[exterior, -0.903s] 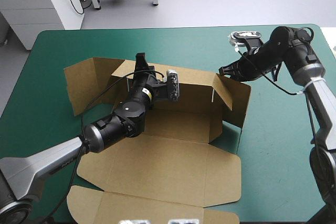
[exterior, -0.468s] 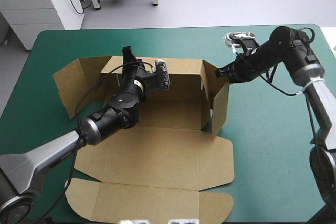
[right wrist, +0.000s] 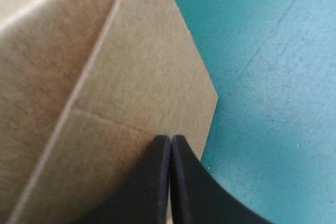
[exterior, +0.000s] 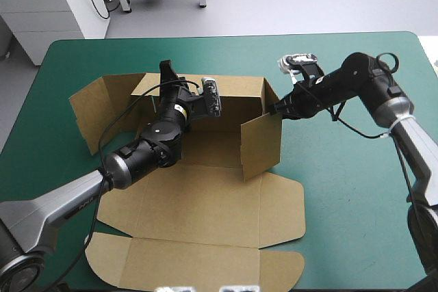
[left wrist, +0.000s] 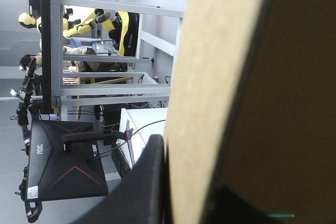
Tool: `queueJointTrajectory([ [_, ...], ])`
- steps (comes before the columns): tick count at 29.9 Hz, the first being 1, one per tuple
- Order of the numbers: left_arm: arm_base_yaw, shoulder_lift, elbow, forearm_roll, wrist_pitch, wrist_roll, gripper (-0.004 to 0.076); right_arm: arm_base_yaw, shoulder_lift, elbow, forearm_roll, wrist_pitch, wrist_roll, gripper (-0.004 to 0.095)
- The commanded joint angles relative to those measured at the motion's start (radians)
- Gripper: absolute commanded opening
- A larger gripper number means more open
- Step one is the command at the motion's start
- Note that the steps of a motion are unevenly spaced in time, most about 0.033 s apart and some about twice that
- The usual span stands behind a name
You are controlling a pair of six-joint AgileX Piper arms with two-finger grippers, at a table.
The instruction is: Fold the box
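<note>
The brown box (exterior: pixel 205 196) lies open on the teal-green cover, its back wall (exterior: pixel 236 104) raised. My left gripper (exterior: pixel 166 76) sits on the top edge of that wall near its left end. In the left wrist view the board (left wrist: pixel 252 77) passes between the black fingers (left wrist: pixel 149 182), so that gripper is shut on the box. My right gripper (exterior: pixel 276 109) is shut, its tip against the outer face of the right side flap (exterior: pixel 261 145). That flap stands upright and is swung inward. The right wrist view shows the gripper (right wrist: pixel 170 139) pressed on the board (right wrist: pixel 105 87).
The left side flap (exterior: pixel 89 111) stands splayed outward near the table's left edge. The lid panels (exterior: pixel 198 261) lie flat toward the front edge. Bare teal-green cover (exterior: pixel 342 203) stretches to the right of the box and along the far edge.
The right gripper has moved left, swinging the right side flap inward across the box's end. Earlier the left gripper and the whole box shifted left; since then they have held still.
</note>
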Motion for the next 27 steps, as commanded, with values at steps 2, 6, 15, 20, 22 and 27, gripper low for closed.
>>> queueJointTrajectory([
  [2,-0.001,-0.040,-0.032,0.009,0.015,-0.031,-0.0008,0.028,-0.146,0.155,0.100,-0.238,-0.138,-0.0018],
  [6,-0.001,-0.040,-0.032,-0.033,-0.002,0.018,0.0017,0.032,-0.258,0.309,0.182,-0.385,-0.297,-0.0018],
  [15,-0.001,-0.040,-0.032,-0.076,-0.038,0.076,0.0017,0.032,-0.390,0.647,0.714,-0.658,-0.866,-0.0018],
  [20,-0.001,-0.031,-0.032,-0.073,-0.034,0.084,0.0017,0.032,-0.427,0.748,1.036,-0.661,-1.196,-0.0018],
  [22,-0.001,-0.018,-0.032,-0.072,-0.013,0.099,0.0017,0.032,-0.427,0.763,1.056,-0.648,-1.204,-0.0018],
  [27,0.001,0.017,-0.032,-0.070,0.018,0.101,0.0017,0.034,-0.425,0.767,1.058,-0.605,-1.177,-0.0018],
])
